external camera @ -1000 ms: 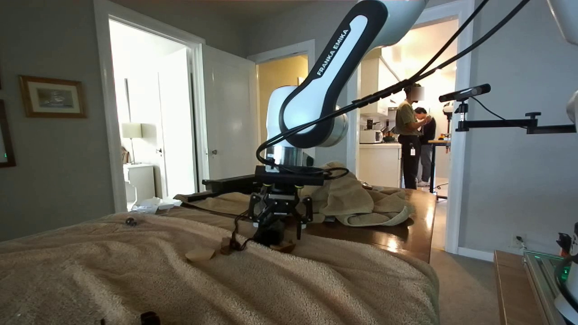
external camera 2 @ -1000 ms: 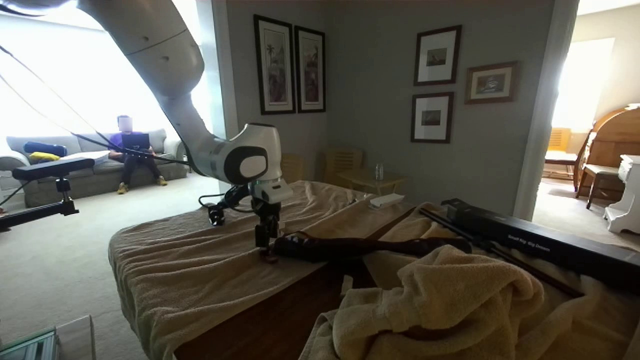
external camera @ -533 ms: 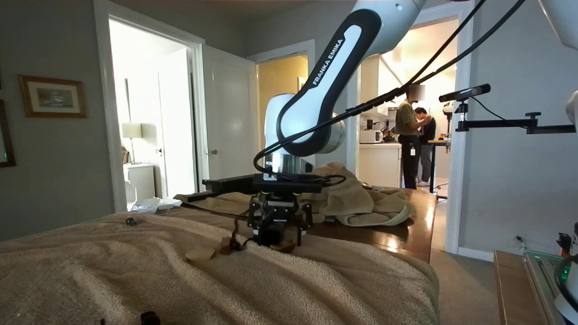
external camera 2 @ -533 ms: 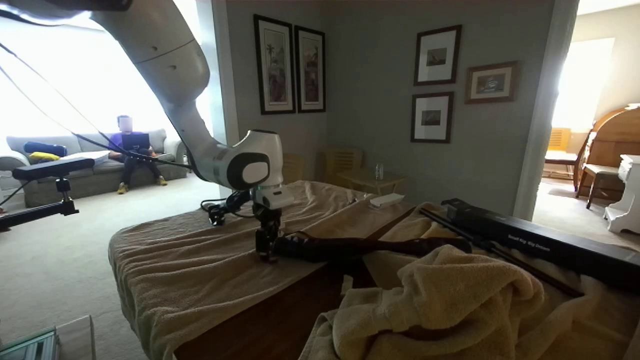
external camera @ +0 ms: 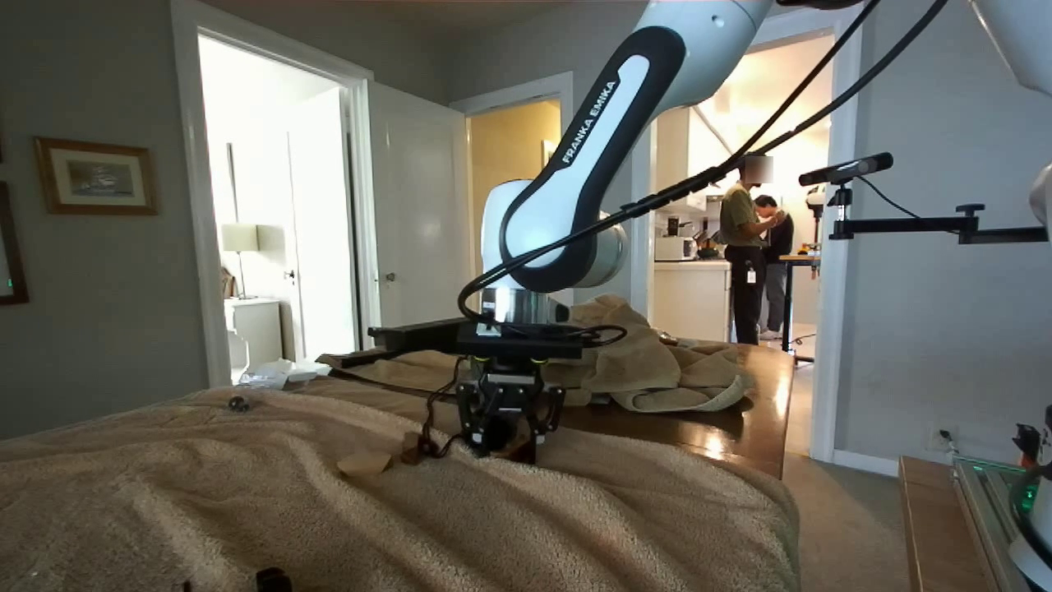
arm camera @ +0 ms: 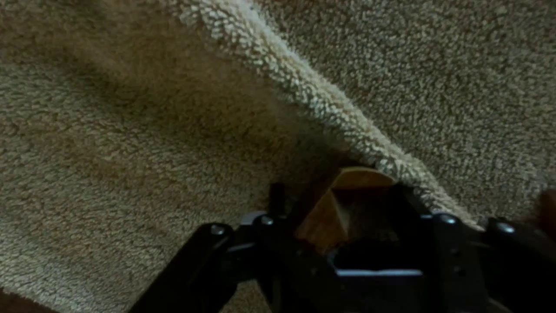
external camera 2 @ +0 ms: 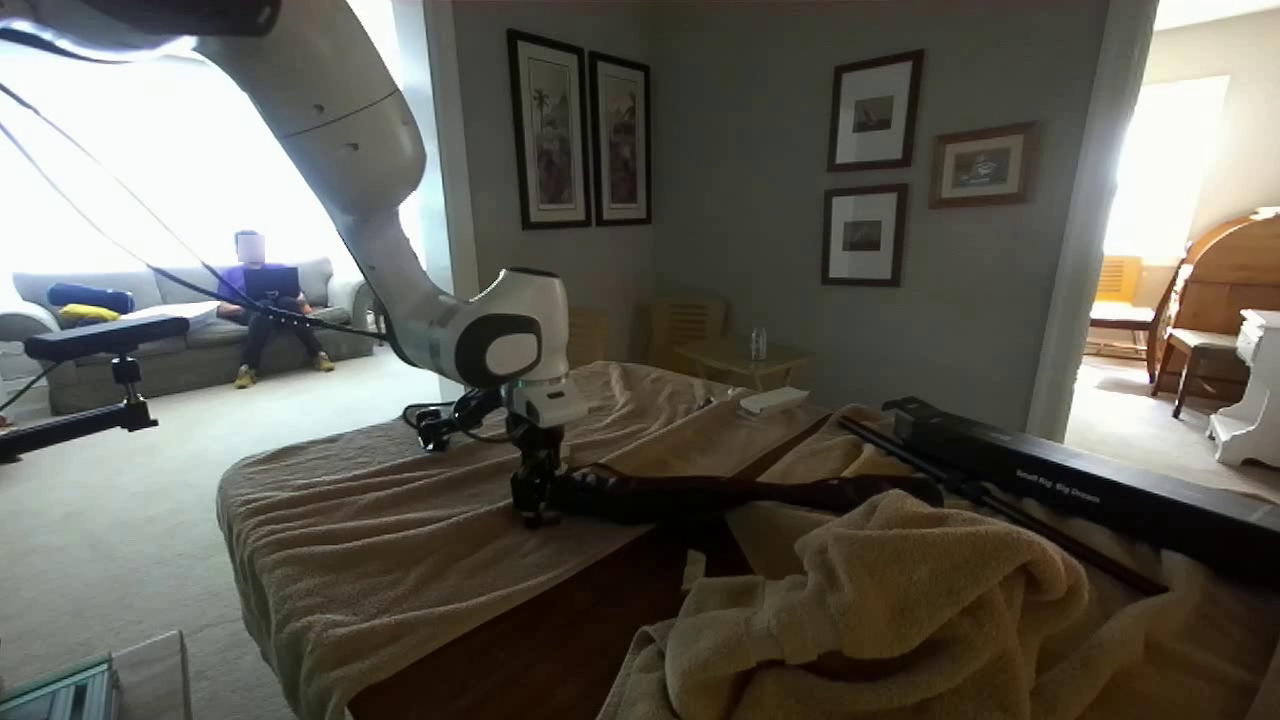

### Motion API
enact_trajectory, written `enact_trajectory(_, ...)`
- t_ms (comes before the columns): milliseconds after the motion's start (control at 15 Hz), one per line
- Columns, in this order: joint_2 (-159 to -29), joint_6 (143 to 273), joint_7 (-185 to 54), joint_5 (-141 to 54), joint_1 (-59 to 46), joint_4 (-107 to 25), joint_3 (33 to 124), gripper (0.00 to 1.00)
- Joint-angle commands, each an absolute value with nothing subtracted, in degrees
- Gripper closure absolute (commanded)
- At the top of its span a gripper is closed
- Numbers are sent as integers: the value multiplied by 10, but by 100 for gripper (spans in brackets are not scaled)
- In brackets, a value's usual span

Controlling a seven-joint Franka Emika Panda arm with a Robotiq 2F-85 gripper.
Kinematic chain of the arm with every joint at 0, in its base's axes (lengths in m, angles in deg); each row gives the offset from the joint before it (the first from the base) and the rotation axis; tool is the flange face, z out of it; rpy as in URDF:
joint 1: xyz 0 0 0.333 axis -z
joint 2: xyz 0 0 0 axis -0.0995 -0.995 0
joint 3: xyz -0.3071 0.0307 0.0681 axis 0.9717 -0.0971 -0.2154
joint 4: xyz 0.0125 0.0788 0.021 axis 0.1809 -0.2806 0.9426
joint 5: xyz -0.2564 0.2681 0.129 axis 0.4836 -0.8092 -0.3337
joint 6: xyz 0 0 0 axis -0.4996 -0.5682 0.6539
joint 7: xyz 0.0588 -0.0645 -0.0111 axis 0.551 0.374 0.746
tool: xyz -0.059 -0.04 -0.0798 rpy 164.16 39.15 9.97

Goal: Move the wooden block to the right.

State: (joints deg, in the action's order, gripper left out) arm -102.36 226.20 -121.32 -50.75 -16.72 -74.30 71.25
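The wooden block (arm camera: 323, 227), orange-brown with angled faces, lies on the tan blanket between the fingers of my gripper (arm camera: 340, 192) in the wrist view. Dark fingers stand on both sides of it, and shadow hides whether they touch it. In an exterior view the gripper (external camera: 506, 452) is down at the blanket, its jaws partly drawn together, with a brown bit of the wooden block (external camera: 521, 451) showing between them. Low on the bed surface, the gripper (external camera 2: 537, 518) hides the block in an exterior view.
A pale tan piece (external camera: 364, 464) and a small brown piece (external camera: 411, 449) lie beside the gripper, with thin dark cables (external camera: 428, 423). A long dark object (external camera 2: 690, 496) ends close to the fingers. A bunched towel (external camera 2: 850, 590) and a long black box (external camera 2: 1080, 490) lie farther off.
The arm has come down and the gripper has sunk to the blanket around the block. Its fingers have moved toward each other over the last half second.
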Motion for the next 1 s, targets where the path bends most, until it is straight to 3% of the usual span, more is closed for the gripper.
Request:
enact_trajectory(0, -1037, 2254, -1207, -535, -173, -724, 713, 68)
enact_trajectory(267, -1031, 2254, -1203, -537, -173, -726, 711, 96)
enact_trajectory(933, -926, 2175, -1130, -608, -155, -792, 644, 93)
